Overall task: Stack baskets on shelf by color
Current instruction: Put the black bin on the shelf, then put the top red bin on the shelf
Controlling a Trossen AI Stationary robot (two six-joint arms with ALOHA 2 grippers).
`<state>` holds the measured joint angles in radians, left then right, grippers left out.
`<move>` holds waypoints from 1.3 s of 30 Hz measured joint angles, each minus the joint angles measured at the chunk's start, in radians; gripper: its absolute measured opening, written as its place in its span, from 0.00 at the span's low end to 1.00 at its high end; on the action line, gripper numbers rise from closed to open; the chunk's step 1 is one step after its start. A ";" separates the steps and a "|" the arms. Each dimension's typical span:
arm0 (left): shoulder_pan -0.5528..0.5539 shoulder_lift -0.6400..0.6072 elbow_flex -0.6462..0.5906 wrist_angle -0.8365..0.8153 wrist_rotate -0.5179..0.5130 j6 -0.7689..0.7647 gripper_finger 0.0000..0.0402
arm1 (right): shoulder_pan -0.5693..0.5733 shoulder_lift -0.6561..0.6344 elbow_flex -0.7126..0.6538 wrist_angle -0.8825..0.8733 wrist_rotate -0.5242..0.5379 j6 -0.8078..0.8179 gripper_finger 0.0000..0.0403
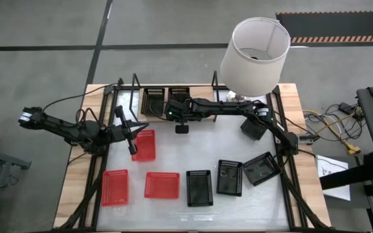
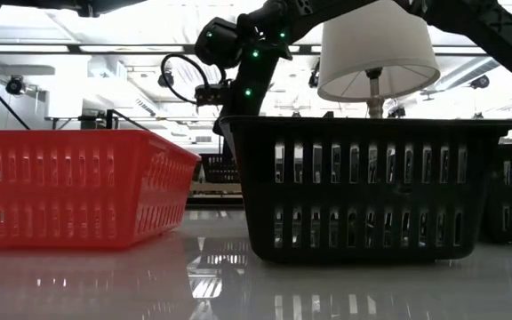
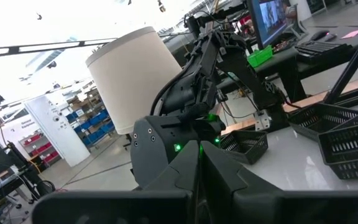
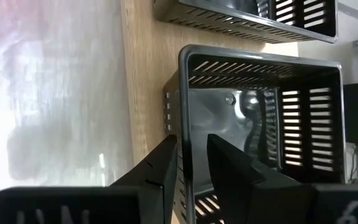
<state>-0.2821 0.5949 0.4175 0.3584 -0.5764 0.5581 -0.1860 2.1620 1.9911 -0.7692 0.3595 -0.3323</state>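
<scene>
Two black baskets stand side by side on the light-wood shelf (image 1: pixel 129 102) at the table's far edge: one to the left (image 1: pixel 153 101), one to the right (image 1: pixel 179 97). My right gripper (image 1: pixel 179 111) is part open around the wall of the right one (image 4: pixel 260 124), which rests by its bottom on the plank (image 4: pixel 145 93). My left gripper (image 1: pixel 133 147) is shut and empty, fingertips together (image 3: pixel 199 163), in the air high above a red basket (image 1: pixel 145 145) on the white tabletop. Two more red baskets (image 1: pixel 115 186) (image 1: pixel 162 184) and three black ones lie near the front. My right gripper is around, not yet gripping, the black basket's side wall (image 4: pixel 183 134) toward the table's near side, at the rim. One finger (image 4: pixel 163 165) is outside the wall and one (image 4: pixel 229 165) inside. The basket stands upright on the shelf plank.
A lamp with a white shade (image 1: pixel 254 48) stands at the shelf's right end. Three black baskets (image 1: pixel 199 188) (image 1: pixel 230 177) (image 1: pixel 262 168) lie front right. In the low view a red basket (image 2: pixel 69 191) and a black one (image 2: pixel 363 187) stand close to the camera.
</scene>
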 joint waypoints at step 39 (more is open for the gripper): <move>0.000 0.266 0.061 0.104 0.000 -0.074 0.00 | 0.448 -0.813 -0.941 0.475 -0.097 0.237 0.02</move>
<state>-0.2817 0.8611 0.4783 0.4625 -0.5762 0.4844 0.2624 1.3486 1.0497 -0.2946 0.2623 -0.0954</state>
